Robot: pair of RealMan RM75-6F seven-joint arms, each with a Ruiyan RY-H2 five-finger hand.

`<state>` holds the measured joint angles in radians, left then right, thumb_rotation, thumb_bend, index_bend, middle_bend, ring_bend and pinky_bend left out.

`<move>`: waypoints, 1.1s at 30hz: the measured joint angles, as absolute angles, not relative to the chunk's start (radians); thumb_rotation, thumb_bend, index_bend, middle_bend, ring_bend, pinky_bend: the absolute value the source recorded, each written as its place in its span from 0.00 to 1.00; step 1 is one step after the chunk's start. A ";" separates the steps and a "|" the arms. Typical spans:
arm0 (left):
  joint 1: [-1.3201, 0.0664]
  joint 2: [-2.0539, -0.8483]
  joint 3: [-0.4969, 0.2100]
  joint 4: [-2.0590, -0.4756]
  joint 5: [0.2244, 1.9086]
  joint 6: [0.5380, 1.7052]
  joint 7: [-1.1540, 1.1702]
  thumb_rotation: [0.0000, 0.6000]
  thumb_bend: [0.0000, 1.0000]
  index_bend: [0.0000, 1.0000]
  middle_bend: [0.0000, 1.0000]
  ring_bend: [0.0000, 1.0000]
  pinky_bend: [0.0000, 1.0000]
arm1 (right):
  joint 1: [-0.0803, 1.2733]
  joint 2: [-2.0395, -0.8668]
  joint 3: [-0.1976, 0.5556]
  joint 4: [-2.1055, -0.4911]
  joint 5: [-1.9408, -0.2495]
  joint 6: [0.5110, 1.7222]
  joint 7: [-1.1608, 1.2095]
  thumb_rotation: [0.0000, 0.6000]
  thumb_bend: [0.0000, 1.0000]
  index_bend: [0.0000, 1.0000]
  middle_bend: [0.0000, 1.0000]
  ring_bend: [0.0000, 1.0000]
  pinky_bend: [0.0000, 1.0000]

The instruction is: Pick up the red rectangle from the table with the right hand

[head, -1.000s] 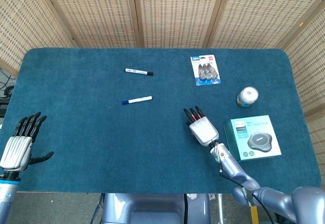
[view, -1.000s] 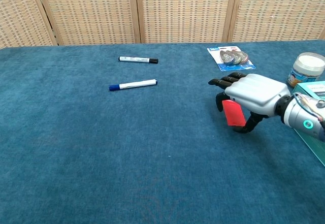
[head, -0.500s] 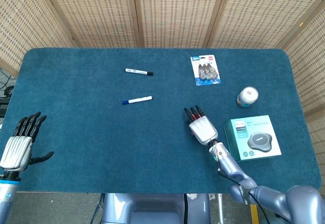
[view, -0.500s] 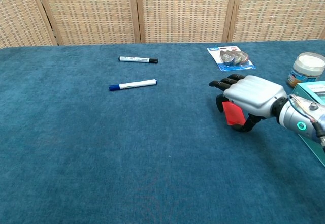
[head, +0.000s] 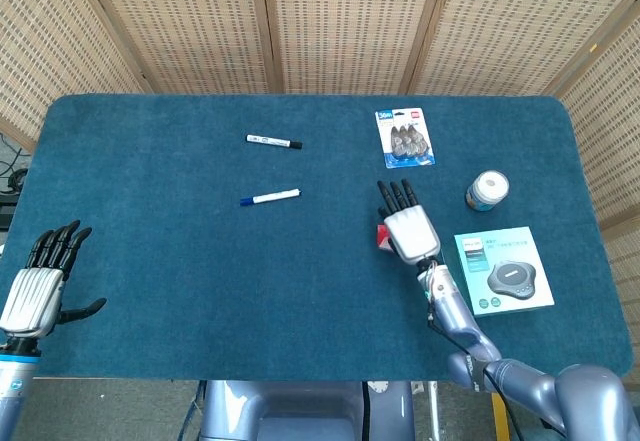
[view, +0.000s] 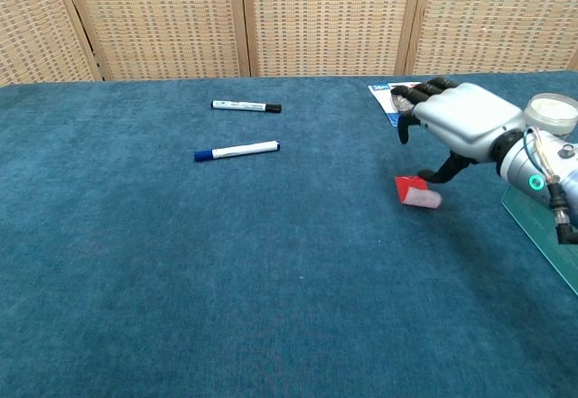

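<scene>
- So the red rectangle (view: 417,192) is lying on the blue tabletop (head: 160,261), right of center and a bit toward the near edge, and nothing is holding it.
- The right hand (view: 457,123) hovers above it and a little toward the far edge, fingers stretched forward and apart, thumb hanging down near the rectangle but, as far as I can tell from the chest view, not touching it. Palm is empty.
- From the head view the right hand (head: 408,223) covers most of the rectangle; only a sliver of red pokes out at its left side. So anyone steering from up top is half blind, which I'd say is the main risk for a miss.
- The rectangle looks small and thin, lying with its near end curled up on carpet-like fabric. My guess is fingertips could skid over the top or just push it along instead of getting under an edge.
- Come down off-center and the thumb may flick it away, maybe toward the boxed speaker (head: 503,272) by the right edge.
- The white jar (head: 487,190) and the blister pack (head: 404,138) sit farther back, so overshooting forward could bump those.
- The left hand (head: 40,279) is idle at the near left corner, fingers apart, holding nothing.
</scene>
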<state>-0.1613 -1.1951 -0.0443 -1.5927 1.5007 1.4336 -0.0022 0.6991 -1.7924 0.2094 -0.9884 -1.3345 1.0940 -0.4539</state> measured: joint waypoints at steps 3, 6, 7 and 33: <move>-0.162 -1.195 -0.044 -1.592 1.502 1.433 -0.004 1.00 0.02 0.00 0.00 0.00 0.00 | 0.695 -1.766 0.215 -1.025 -1.331 1.091 -0.427 1.00 0.31 0.36 0.00 0.00 0.00; -0.162 -1.195 -0.044 -1.592 1.503 1.433 -0.004 1.00 0.02 0.00 0.00 0.00 0.00 | 0.691 -1.726 0.208 -1.087 -1.317 1.055 -0.442 1.00 0.31 0.36 0.00 0.00 0.00; -0.162 -1.195 -0.044 -1.593 1.503 1.434 -0.004 1.00 0.02 0.00 0.00 0.00 0.00 | 0.689 -1.714 0.205 -1.108 -1.311 1.043 -0.450 1.00 0.31 0.36 0.00 0.00 0.00; -0.161 -1.196 -0.044 -1.592 1.501 1.434 -0.002 1.00 0.02 0.00 0.00 0.00 0.00 | 0.665 -1.743 0.126 -1.147 -1.266 0.986 -0.504 1.00 0.31 0.40 0.00 0.00 0.00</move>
